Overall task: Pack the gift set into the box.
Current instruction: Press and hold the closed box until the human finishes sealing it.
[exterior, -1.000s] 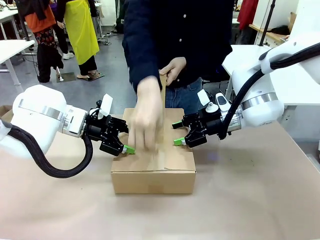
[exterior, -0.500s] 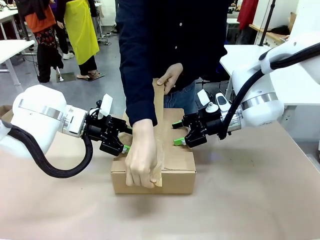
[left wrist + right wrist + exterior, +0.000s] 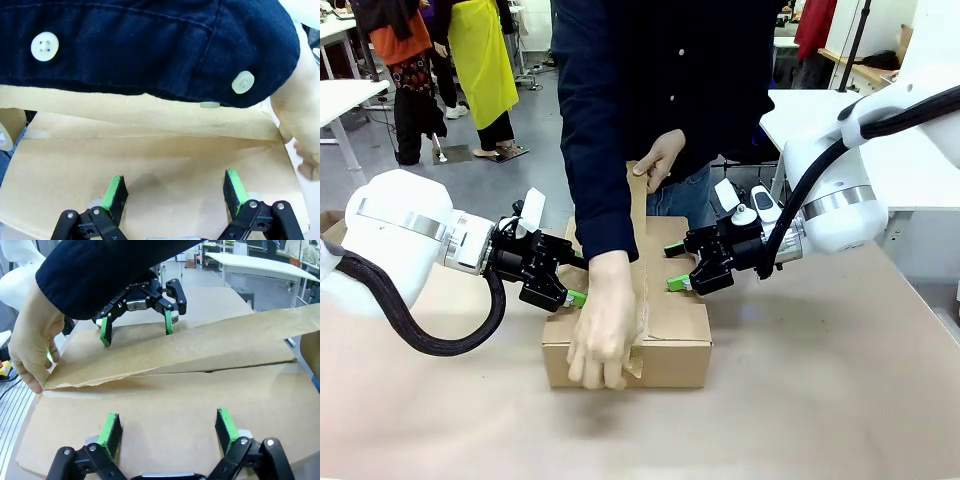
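Front view: the large plain brown corrugated cardboard box (image 3: 627,335) sat mid-table, flaps folded shut. My left gripper (image 3: 563,291) pressed its open fingers on the lid's left edge; my right gripper (image 3: 681,268) did the same on the right, neither clasping anything. The person's near hand (image 3: 603,325) rubbed a strip of brown paper tape (image 3: 638,262) over the front edge, the far hand (image 3: 660,158) holding the strip's upper end taut.

Left wrist view: green pads (image 3: 114,191) spread wide, resting on the lid; the tape strip ran across just beyond, under a dark sleeve (image 3: 150,45).

Right wrist view: pads (image 3: 110,432) likewise wide apart on the cardboard, tape lifted along the centre seam.

Judgement: sealing stage; the gift set presumably inside, unseen. Next called for steady downward hold until the strip was laid flat.
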Action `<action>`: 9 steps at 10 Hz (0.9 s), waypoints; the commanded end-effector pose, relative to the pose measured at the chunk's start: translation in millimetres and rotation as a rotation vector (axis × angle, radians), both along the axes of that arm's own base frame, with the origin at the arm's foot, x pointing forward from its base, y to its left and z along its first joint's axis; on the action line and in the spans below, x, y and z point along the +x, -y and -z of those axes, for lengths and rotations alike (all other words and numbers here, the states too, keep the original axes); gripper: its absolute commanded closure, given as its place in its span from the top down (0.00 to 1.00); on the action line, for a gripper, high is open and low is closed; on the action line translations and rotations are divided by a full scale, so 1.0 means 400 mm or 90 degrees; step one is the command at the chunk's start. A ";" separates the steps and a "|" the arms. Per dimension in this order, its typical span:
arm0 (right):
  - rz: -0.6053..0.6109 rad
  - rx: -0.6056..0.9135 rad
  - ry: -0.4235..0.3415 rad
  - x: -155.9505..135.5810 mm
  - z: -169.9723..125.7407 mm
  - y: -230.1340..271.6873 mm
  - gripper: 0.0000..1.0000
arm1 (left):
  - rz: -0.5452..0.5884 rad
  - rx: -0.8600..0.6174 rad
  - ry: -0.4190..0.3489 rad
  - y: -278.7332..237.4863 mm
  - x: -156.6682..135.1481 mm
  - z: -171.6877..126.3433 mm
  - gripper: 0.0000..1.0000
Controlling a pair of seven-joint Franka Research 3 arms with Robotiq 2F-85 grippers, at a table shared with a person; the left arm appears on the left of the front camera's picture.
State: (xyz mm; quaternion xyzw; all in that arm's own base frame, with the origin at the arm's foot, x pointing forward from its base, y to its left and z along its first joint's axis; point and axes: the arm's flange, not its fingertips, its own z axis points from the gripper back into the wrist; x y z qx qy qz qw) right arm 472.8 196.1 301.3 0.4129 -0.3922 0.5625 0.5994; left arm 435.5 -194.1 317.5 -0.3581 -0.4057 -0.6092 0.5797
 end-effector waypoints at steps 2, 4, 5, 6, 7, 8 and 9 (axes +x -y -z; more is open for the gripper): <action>-0.005 -0.006 0.000 -0.004 0.004 -0.004 1.00 | -0.002 0.004 0.000 -0.001 -0.004 0.004 1.00; -0.005 -0.006 0.000 -0.004 0.004 -0.004 1.00 | -0.002 0.004 0.000 -0.001 -0.004 0.004 1.00; -0.005 -0.006 0.000 -0.004 0.004 -0.004 1.00 | -0.002 0.004 0.000 -0.001 -0.004 0.004 1.00; -0.005 -0.006 0.000 -0.004 0.004 -0.004 1.00 | -0.002 0.004 0.000 -0.001 -0.004 0.004 1.00; -0.005 -0.006 0.000 -0.004 0.004 -0.004 1.00 | -0.002 0.004 0.000 -0.001 -0.004 0.004 1.00; -0.005 -0.006 0.000 -0.004 0.004 -0.004 1.00 | -0.002 0.004 0.000 -0.001 -0.004 0.004 1.00; -0.005 -0.006 0.000 -0.004 0.004 -0.004 1.00 | -0.002 0.004 0.000 -0.001 -0.004 0.004 1.00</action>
